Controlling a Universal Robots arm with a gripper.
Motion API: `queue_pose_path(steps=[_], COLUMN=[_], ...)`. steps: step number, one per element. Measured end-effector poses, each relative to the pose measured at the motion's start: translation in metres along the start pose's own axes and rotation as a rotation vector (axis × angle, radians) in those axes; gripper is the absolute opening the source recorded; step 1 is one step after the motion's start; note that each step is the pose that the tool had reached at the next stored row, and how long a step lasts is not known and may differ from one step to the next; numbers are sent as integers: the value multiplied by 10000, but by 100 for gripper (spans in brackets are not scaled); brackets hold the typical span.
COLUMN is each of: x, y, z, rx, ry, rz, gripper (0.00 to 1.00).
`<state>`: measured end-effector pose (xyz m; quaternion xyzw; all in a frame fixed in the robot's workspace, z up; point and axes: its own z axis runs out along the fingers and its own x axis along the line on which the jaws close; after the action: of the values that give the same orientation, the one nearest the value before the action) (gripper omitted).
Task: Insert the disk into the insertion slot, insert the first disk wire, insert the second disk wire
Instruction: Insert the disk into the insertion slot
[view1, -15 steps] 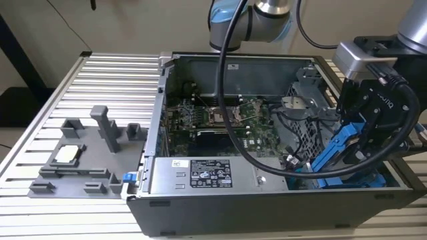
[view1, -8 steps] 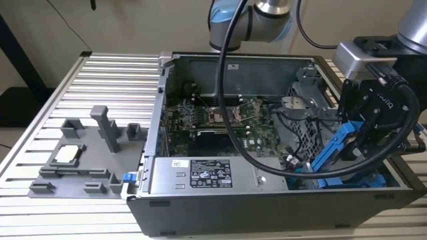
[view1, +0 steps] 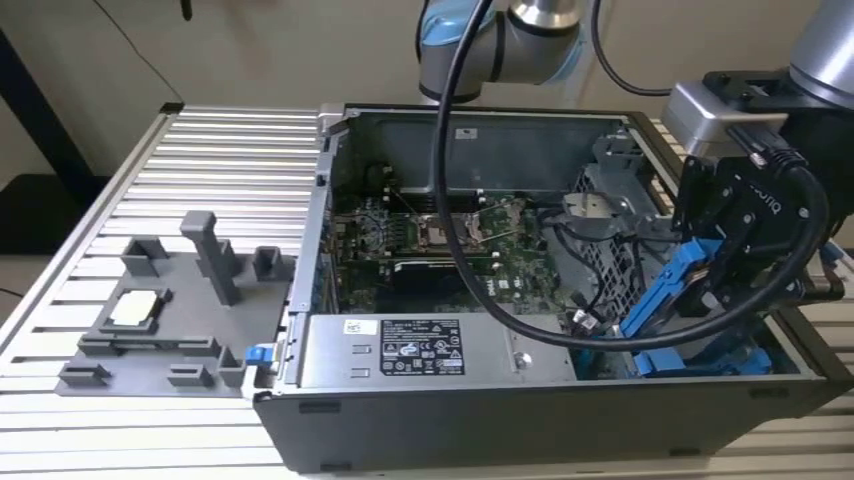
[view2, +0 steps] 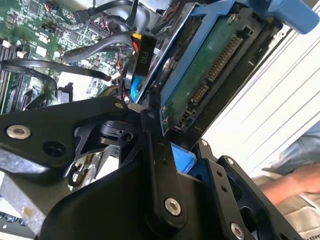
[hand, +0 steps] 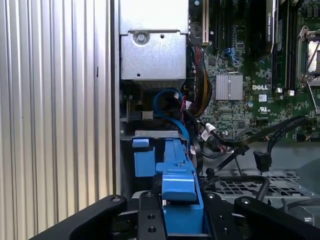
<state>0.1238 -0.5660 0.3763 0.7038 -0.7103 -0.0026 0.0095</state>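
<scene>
Blue-framed disk (view1: 667, 290) tight in the end effector (hand: 182, 212), aslant; its green circuit face (view2: 205, 75) in the second wrist view.

Smooth blue plastic disk frame (hand: 179, 187), matt black fingers (view2: 161, 165), ribbed metal table (view1: 227, 150)

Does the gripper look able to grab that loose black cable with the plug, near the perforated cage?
Probably not as things stand: the gripper is shut on the disk, so it is occupied. The black cable itself hangs uncovered beside the perforated drive cage, with nothing lying over it.
</scene>
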Motion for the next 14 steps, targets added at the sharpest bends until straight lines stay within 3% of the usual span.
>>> queue_pose_path(steps=[5,6,7,12,14], x=[0,-1,-1,1,-2], y=[0,0,0,4,6], z=[0,0,-4,-213,-229], rx=[21,24,23,24,97], ry=[0,-1,0,-1,-10], rz=[-1,0,0,3,3], gripper=[34,40,40,40,40])
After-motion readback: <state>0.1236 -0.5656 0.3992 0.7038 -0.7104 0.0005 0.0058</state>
